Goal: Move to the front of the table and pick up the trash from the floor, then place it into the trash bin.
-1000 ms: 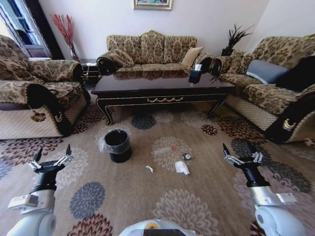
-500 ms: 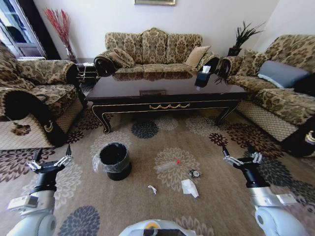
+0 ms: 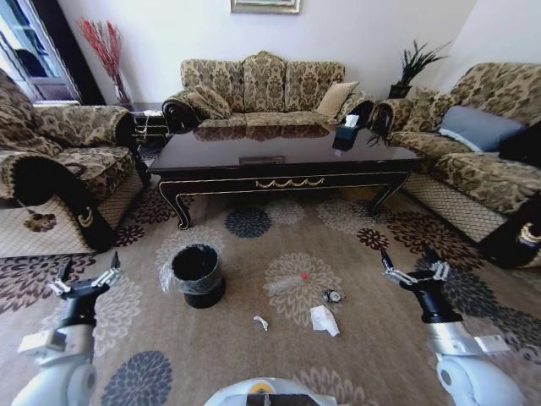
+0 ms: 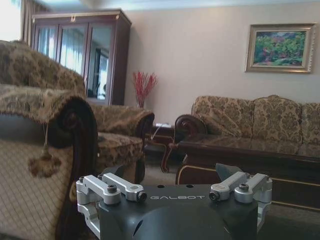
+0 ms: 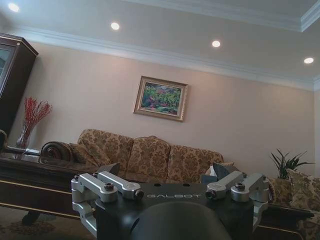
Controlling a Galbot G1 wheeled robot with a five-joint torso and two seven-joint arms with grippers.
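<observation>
I am facing the table (image 3: 283, 161) across the floor (image 3: 372, 338), holding my left gripper (image 3: 84, 275) and right gripper (image 3: 414, 264) raised at either side — fingers of both standing apart, gripping nothing. The trash is lying on the carpet between them: a clear bottle (image 3: 287, 283) with a red cap, a small dark round bit (image 3: 333, 296), a crumpled tissue (image 3: 324, 320) and a tiny white scrap (image 3: 261, 322). The trash bin (image 3: 197, 274) is standing just left of the litter — nearer my left gripper.
</observation>
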